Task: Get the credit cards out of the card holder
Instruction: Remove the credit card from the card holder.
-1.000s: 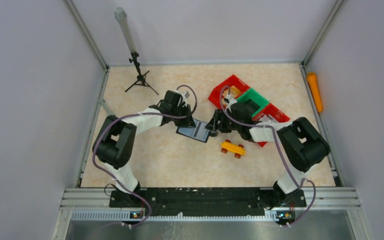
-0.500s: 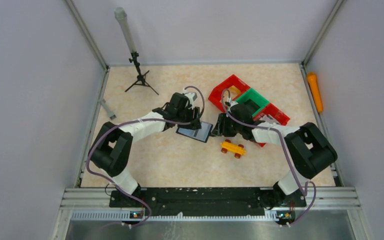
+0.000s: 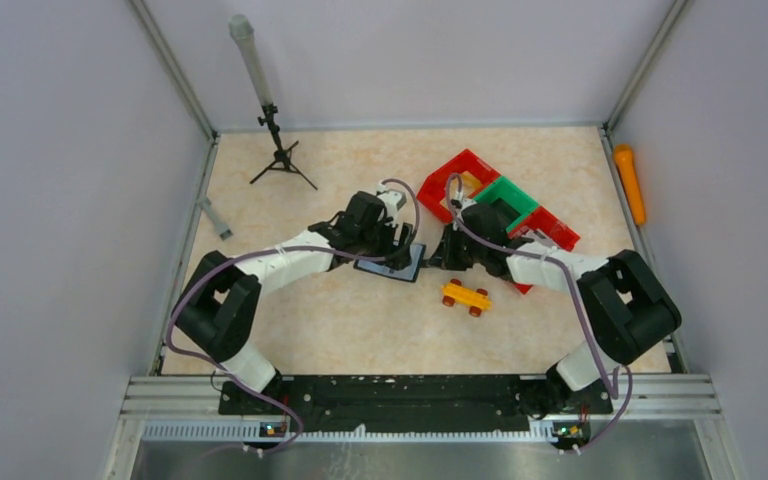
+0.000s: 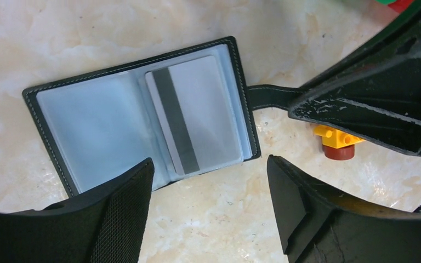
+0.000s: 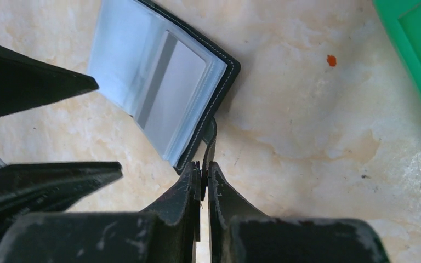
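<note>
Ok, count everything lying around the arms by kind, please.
Card holder: 1
Card showing inside it: 1
Toy brick car: 1
Tripod: 1
Red trays: 2
Green tray: 1
Orange cylinder: 1
Grey rod: 1
Total: 9

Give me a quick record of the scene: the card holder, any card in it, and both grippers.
card holder: open flat on the table, inner sleeves up
card: one visible, striped, in the sleeve nearest the strap tab
right gripper: shut on strap tab
left gripper: open, above the card holder, holding nothing
nearby: yellow toy car beside the card holder
</note>
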`<action>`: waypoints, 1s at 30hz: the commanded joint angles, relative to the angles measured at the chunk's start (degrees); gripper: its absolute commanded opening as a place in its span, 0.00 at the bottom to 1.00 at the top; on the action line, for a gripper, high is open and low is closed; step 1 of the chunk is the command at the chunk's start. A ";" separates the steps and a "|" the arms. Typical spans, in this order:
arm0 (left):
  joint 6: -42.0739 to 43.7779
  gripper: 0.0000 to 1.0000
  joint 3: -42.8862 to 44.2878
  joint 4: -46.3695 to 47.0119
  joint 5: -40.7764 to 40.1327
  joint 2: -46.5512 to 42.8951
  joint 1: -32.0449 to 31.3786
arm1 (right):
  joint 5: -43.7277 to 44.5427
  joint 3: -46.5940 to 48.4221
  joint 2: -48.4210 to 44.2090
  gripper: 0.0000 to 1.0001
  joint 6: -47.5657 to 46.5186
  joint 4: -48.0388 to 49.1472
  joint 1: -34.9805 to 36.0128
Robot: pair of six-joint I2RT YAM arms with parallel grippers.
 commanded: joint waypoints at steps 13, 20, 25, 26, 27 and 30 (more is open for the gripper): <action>9.44 0.83 0.11 0.76 -7.79 -0.98 -7.82 | -5.03 7.52 -1.24 0.00 0.92 0.14 -0.25; 9.41 0.83 2.15 -0.38 -12.06 3.17 -8.22 | -8.38 8.89 0.21 0.00 1.17 0.28 -0.54; 8.36 0.80 4.54 -2.41 -17.11 6.78 -8.25 | -9.92 8.90 0.70 0.00 1.47 1.02 -0.67; 7.86 0.76 5.02 -2.98 -18.22 7.20 -8.20 | -10.20 8.96 0.78 0.00 1.54 1.20 -0.78; 7.42 0.72 5.28 -3.28 -19.11 7.44 -8.19 | -10.45 8.98 0.86 0.00 1.49 1.34 -0.80; 6.97 0.56 5.08 -2.96 -19.68 7.19 -8.20 | -10.74 9.13 1.04 0.00 1.43 1.28 -1.10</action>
